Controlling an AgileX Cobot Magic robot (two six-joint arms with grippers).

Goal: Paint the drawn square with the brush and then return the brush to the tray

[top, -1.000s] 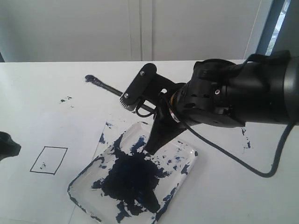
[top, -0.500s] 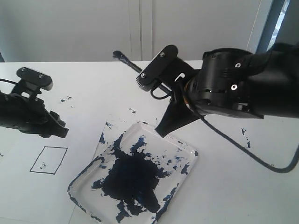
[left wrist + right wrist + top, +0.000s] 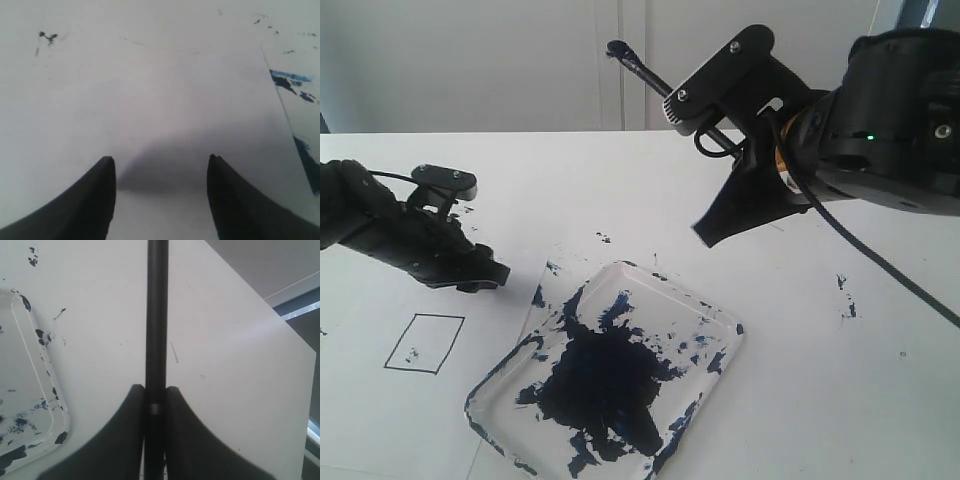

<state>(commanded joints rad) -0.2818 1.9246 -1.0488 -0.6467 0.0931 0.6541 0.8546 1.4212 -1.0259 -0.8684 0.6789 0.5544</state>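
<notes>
The brush (image 3: 650, 72) is a thin black stick that slants up to the left, lifted well above the table. My right gripper (image 3: 708, 235) is shut on the brush shaft (image 3: 156, 315), with both fingers pressed against it (image 3: 156, 387). It hangs above and to the right of the clear tray (image 3: 732, 335), which holds a big navy blot; the tray's rim (image 3: 59, 405) also shows in the right wrist view. The drawn square (image 3: 425, 343) is a thin black outline with a few specks inside. My left gripper (image 3: 485, 278) hovers low over the paper between the square and the tray, open and empty (image 3: 160, 159).
Paint specks (image 3: 604, 238) dot the paper behind the tray, and more specks (image 3: 847, 305) lie at the right. Blue smears (image 3: 287, 81) show past the paper's edge in the left wrist view. A black cable (image 3: 880, 265) trails from the right arm. A pale wall stands behind the table.
My right gripper has lifted the brush up and to the right, away from the tray. The left arm has come in from the left toward the tray.
</notes>
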